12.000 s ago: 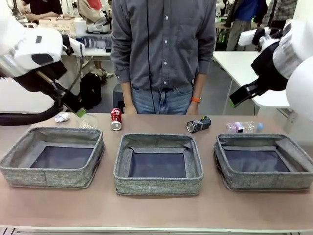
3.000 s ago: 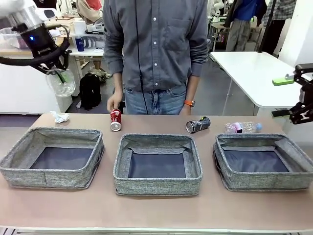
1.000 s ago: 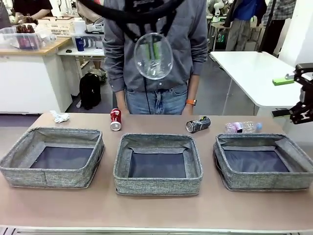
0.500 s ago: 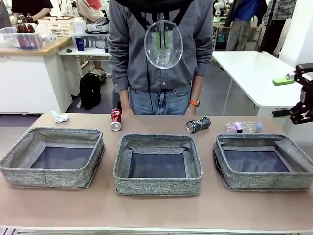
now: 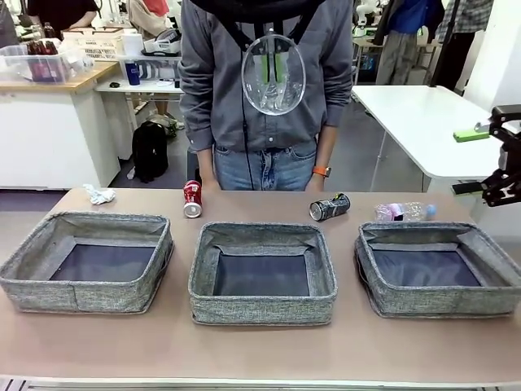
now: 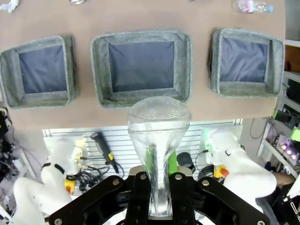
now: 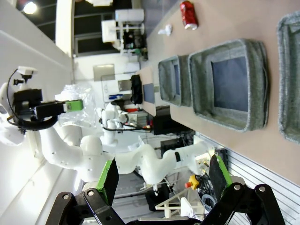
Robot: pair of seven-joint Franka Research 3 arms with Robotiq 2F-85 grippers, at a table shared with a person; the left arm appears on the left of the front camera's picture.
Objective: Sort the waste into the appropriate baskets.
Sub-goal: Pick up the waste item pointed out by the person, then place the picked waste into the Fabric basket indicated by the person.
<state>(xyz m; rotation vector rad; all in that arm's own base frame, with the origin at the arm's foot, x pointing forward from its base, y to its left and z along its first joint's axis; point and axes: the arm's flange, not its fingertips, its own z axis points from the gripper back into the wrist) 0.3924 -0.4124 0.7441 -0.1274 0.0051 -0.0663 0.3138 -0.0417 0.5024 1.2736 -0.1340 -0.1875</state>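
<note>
Worktop: brown table (image 5: pixel 260 350), shared with a person (image 5: pixel 220 81) in a grey shirt standing at its far edge.
Baskets: left basket (image 5: pixel 81 295), middle basket (image 5: pixel 262 309) and right basket (image 5: pixel 444 301) stand in a row along the near half; all three interiors are bare.
Left gripper (image 6: pixel 159 161): jaws narrow, clamped on the neck end of a clear bottle (image 5: pixel 273 73).
Held bottle: high above the worktop's middle, base pointing down; from the left wrist its base overlaps the middle basket's near wall.
Right gripper (image 7: pixel 164 180): jaws wide, nothing between them; raised off the worktop's right edge.
Waste along the far edge: paper wad (image 5: pixel 100 194) at the left corner; red can (image 5: pixel 193 199) left of centre; black-and-silver can (image 5: pixel 330 208) on its side right of centre; bottle with a pinkish label (image 5: pixel 403 212) lying behind the right basket.
</note>
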